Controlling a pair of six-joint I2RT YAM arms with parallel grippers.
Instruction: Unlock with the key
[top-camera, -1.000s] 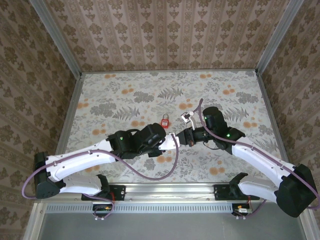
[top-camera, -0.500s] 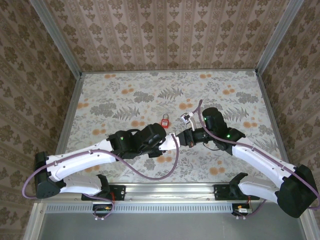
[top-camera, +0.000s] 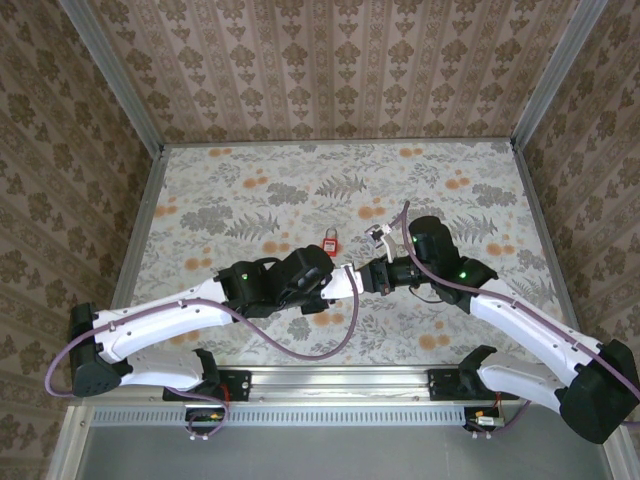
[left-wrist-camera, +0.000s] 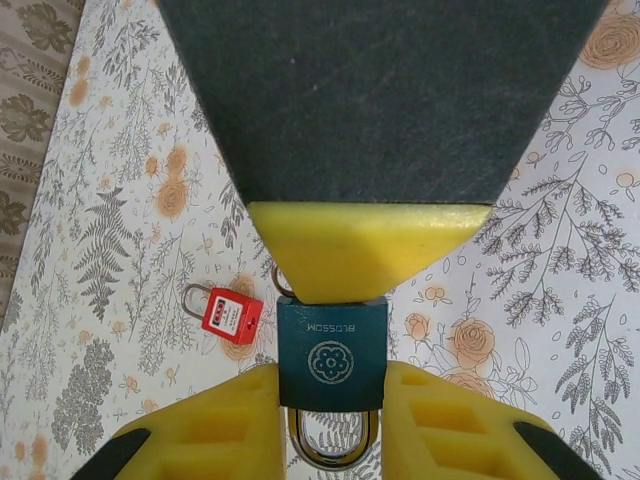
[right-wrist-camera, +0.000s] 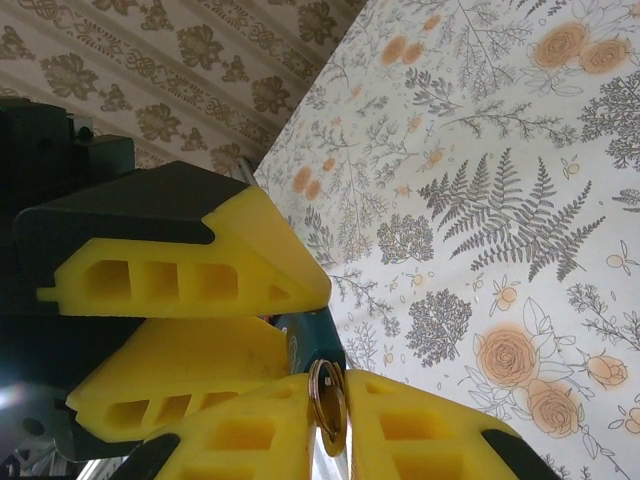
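My left gripper (left-wrist-camera: 332, 385) is shut on a dark teal padlock (left-wrist-camera: 332, 355), its shackle pointing back at the camera. The key (right-wrist-camera: 328, 410) is metal with a split ring. It stands between the yellow pads of my right gripper (right-wrist-camera: 330, 385), its blade end hidden against the padlock's (right-wrist-camera: 315, 335) underside. In the left wrist view one right finger (left-wrist-camera: 365, 245) covers the keyhole end, and the key ring (left-wrist-camera: 278, 287) peeks out beside it. From above, both grippers (top-camera: 345, 280) (top-camera: 372, 277) meet tip to tip above the table's middle.
A small red padlock (top-camera: 328, 238) (left-wrist-camera: 232, 318) lies flat on the floral table (top-camera: 240, 190), just beyond the two grippers. Metal rails and patterned walls (top-camera: 330, 60) close in the far side and both flanks.
The right arm has shifted slightly at the wrist and forearm while staying at the lock. The left arm and the teal padlock have not moved.
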